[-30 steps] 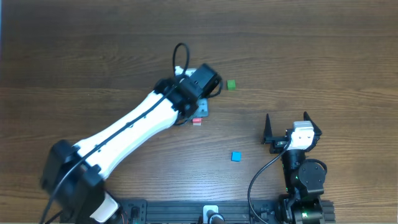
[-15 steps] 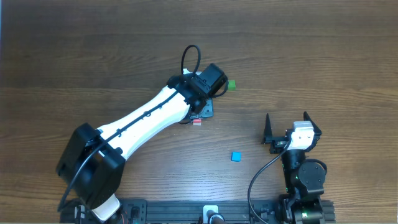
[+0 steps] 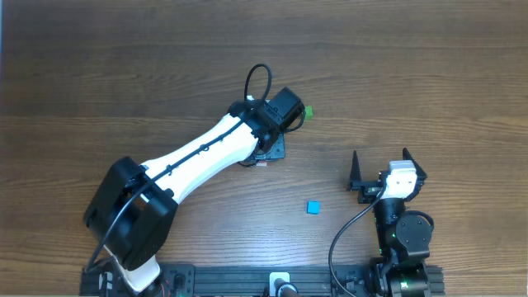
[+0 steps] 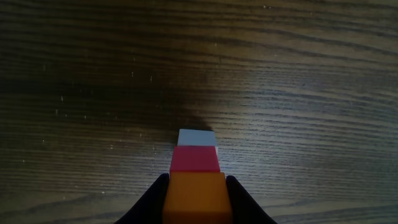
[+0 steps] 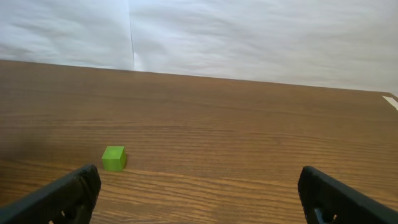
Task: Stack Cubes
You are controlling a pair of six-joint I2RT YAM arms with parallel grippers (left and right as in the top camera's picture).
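Note:
My left gripper (image 4: 194,190) is shut on an orange cube (image 4: 194,198). Just below it a red cube (image 4: 195,158) is stacked on a pale grey cube (image 4: 197,137) that stands on the wood; whether orange touches red I cannot tell. In the top view the left arm's wrist (image 3: 280,111) covers this spot, and a sliver of the red cube (image 3: 261,162) peeks out beside it. A green cube (image 3: 308,110) sits at the wrist's right edge, and is also the green cube (image 5: 114,158) in the right wrist view. A blue cube (image 3: 313,207) lies alone nearer the bases. My right gripper (image 3: 381,163) stands open, holding nothing.
The wooden table (image 3: 429,74) stretches bare at the back and on the right. A white wall (image 5: 249,37) rises behind the table's far edge. The arms' base rail (image 3: 280,280) runs along the front edge.
The left arm has come down and slightly to the right with the orange cube, so its wrist now partly covers the green cube from above. The right arm has not moved.

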